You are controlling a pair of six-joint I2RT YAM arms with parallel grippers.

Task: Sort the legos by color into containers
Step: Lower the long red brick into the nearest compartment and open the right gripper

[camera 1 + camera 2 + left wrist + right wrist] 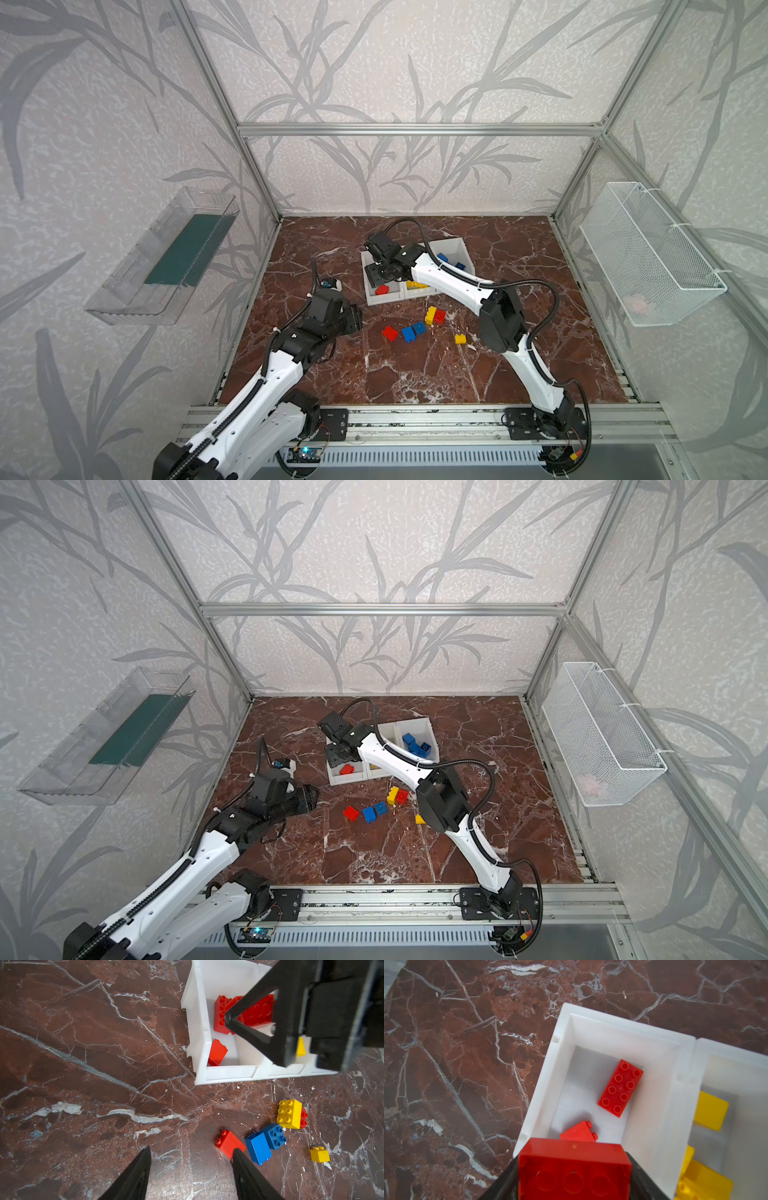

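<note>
Robotics laboratory test cell. An aluminium profile frame (419,129) encloses leaf-patterned wall panels (374,62) and a marble-patterned tabletop (415,374). Two arms (257,395) are bolted to a slotted rail (415,424). A clear tray (162,257) hangs outboard of the left gripper (191,1150), and a wire basket (648,253) outboard of the right gripper (380,278).

The right arm (440,272) hides most of the middle bin (420,293); the pale pink thing (638,303) in the wire basket (648,249) is too blurred to name
</note>
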